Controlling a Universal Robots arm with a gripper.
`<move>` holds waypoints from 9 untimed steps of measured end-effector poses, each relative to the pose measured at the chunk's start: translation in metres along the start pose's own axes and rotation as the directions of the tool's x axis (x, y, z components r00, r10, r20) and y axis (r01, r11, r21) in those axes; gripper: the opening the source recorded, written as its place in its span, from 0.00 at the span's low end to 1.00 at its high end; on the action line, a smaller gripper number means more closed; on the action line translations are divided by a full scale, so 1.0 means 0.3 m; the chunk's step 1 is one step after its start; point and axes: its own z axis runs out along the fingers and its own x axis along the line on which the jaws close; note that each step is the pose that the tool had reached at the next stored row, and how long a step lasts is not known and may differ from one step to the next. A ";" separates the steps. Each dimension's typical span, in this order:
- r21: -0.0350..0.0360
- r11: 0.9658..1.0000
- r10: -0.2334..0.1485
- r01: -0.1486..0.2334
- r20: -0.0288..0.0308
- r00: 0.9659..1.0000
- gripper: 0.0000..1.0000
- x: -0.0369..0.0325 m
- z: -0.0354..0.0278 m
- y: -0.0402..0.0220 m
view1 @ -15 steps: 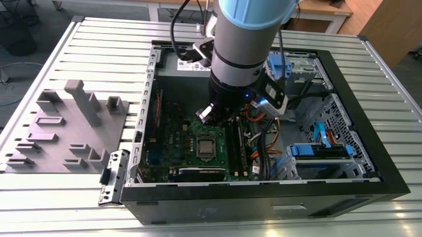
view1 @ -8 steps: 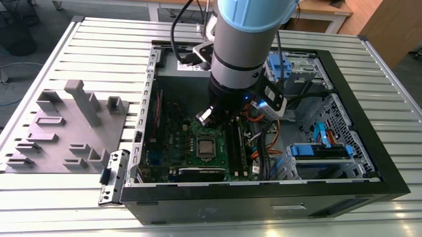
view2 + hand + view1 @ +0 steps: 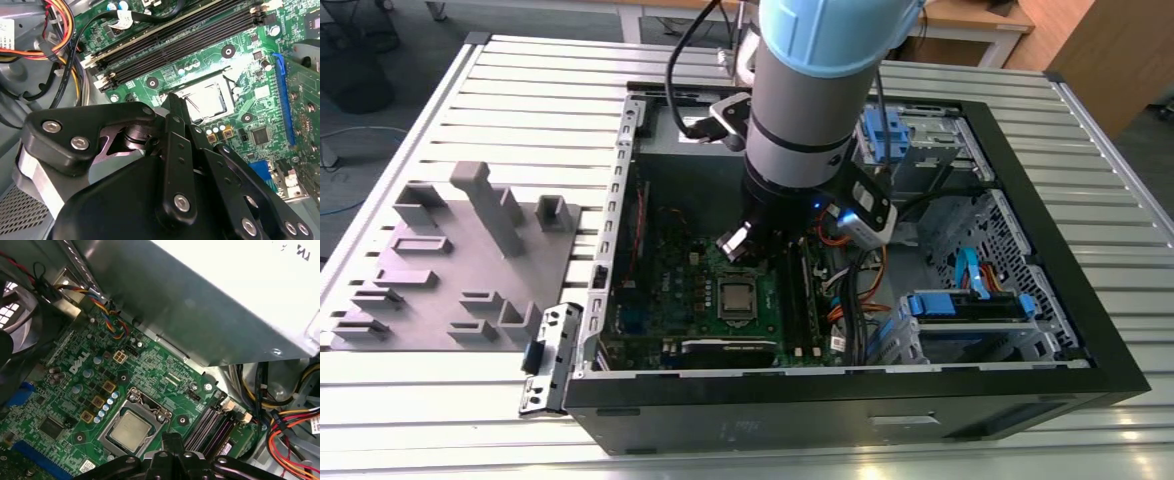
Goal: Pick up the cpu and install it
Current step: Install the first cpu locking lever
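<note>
The cpu (image 3: pixel 738 298) lies flat in the motherboard socket inside the open computer case (image 3: pixel 1067 250), its silvery top facing up. Both wrist views show the cpu (image 3: pixel 131 430) (image 3: pixel 205 100) seated within the socket's metal frame. My gripper (image 3: pixel 761 245) hangs over the board just behind the socket, a short way above it. In the second wrist view the gripper (image 3: pixel 175 102) has its black fingers drawn together with nothing between them, the tips beside the socket's edge. The gripper (image 3: pixel 172 440) is apart from the chip.
A grey fixture block (image 3: pixel 440 260) with raised shapes sits on the table at the exterior view's left. Memory slots (image 3: pixel 175 40) run beside the socket. A metal power supply box (image 3: pixel 200 305), bundled coloured cables (image 3: pixel 290 430) and blue drive bays (image 3: pixel 967 305) crowd the case.
</note>
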 end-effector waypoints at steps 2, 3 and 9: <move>0.002 1.000 0.000 0.000 -0.001 1.000 0.11 0.000 0.007 0.000; 0.003 1.000 0.000 0.000 -0.002 1.000 0.11 0.000 0.011 -0.001; 0.007 1.000 0.000 0.000 -0.005 1.000 0.11 0.005 0.021 0.001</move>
